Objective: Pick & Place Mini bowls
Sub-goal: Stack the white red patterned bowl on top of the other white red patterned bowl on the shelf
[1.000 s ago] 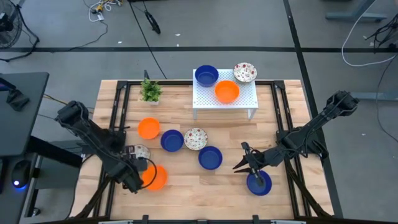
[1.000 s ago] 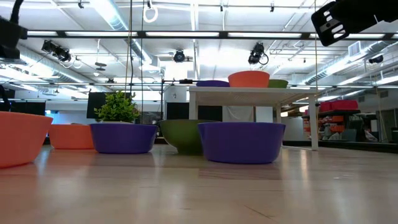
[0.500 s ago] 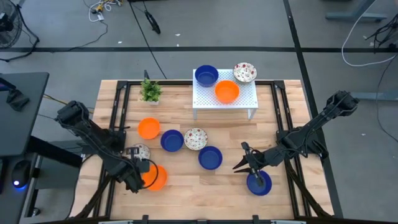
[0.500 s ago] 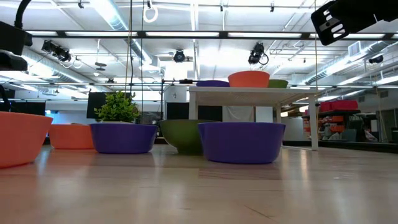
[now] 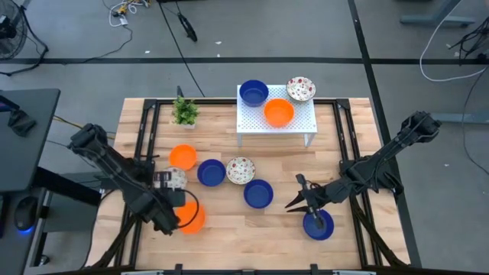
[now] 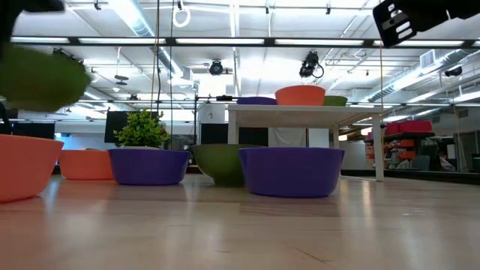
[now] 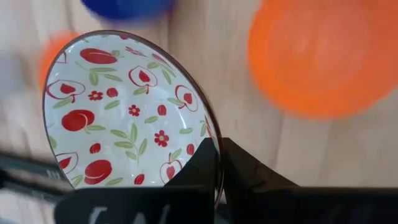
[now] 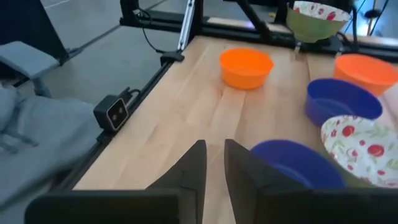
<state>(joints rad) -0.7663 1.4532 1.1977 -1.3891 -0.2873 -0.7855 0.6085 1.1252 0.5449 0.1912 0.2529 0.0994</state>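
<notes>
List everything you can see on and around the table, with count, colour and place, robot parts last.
Blue mini bowls: four, glossy blue; one on the stand, two mid-table, one near the front edge under the right arm.
Orange mini bowls: three, orange; one on the stand, one at table left, one at front left.
Speckled mini bowls: three, white with red and green print; one on the stand, one mid-table, one held above the table.
Stand: one, white perforated; table rear.
Potted plant: one, green; left of the stand.
Table: one, pale wood.
Left gripper: dark; clamped on the held bowl's rim.
Right gripper: dark; front right.
</notes>
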